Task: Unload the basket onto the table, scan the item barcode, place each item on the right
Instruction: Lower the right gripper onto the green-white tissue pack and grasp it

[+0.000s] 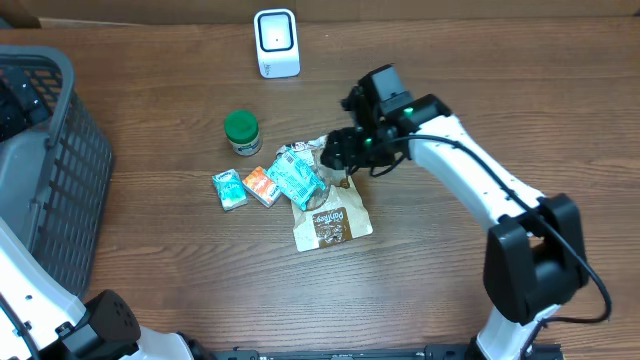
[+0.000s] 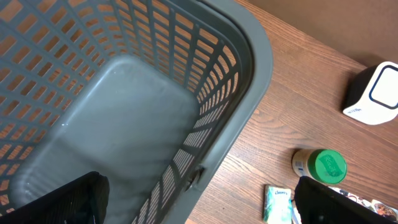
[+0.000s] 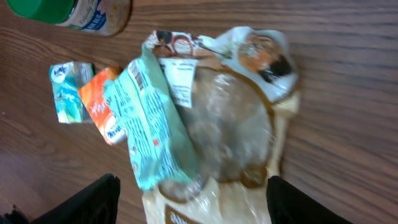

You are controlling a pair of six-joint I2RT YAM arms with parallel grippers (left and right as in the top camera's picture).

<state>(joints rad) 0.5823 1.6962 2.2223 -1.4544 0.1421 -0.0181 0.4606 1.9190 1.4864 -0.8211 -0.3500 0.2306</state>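
Observation:
A heap of snack packets lies mid-table: a tan cookie bag (image 1: pixel 335 220) (image 3: pixel 249 124) with a teal bag (image 1: pixel 296 176) (image 3: pixel 149 124) lying across it, then an orange packet (image 1: pixel 262 185) (image 3: pixel 102 109) and a small teal packet (image 1: pixel 229 189) (image 3: pixel 65 90) to the left. The white scanner (image 1: pixel 277 42) (image 2: pixel 376 93) stands at the back. My right gripper (image 1: pixel 338 155) (image 3: pixel 193 202) hangs open just above the tan bag's top, its fingers (image 3: pixel 81 202) apart on either side and holding nothing. My left gripper (image 2: pixel 199 202) is wide open over the grey basket (image 2: pixel 242 81), empty.
A green-lidded jar (image 1: pixel 241 131) (image 2: pixel 323 165) (image 3: pixel 68 12) stands just left of the packets, toward the back. The grey basket (image 1: pixel 70 200) fills the left edge of the table. Bare wood lies between the packets and the scanner.

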